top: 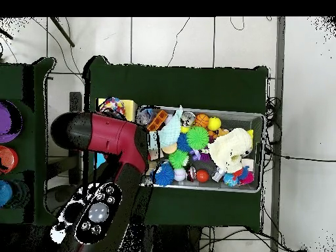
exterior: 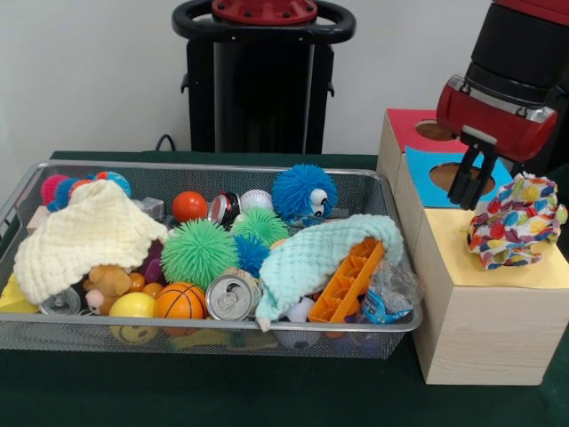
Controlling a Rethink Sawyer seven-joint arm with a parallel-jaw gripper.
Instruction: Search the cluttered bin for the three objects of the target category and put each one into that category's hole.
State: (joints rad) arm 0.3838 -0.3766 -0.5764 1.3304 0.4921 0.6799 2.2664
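The wire mesh bin point(exterior: 27, 182) stands left, full of clutter. At the right, the wooden box with the yellow top point(exterior: 462, 245) is the nearest of three. A floppy multicoloured patterned cloth point(exterior: 517, 221) lies bunched on that top and hides the hole; it also shows in the overhead view point(top: 113, 105). My gripper point(exterior: 469, 182) hangs just left of the cloth, over the blue-topped box's hole point(exterior: 449, 173), closed and empty, not touching the cloth. A red-blue-pink speckled piece point(exterior: 67, 189) peeks out at the bin's far left corner, behind the pale-yellow cloth point(exterior: 84, 236).
The bin holds a mint knitted cloth point(exterior: 311, 253), an orange plastic piece point(exterior: 348, 283), green point(exterior: 197, 252) and blue point(exterior: 302, 194) spiky balls, a can point(exterior: 231, 298) and small balls. The red-topped box point(exterior: 409, 129) stands farthest. In the overhead view my arm point(top: 111, 138) covers the boxes.
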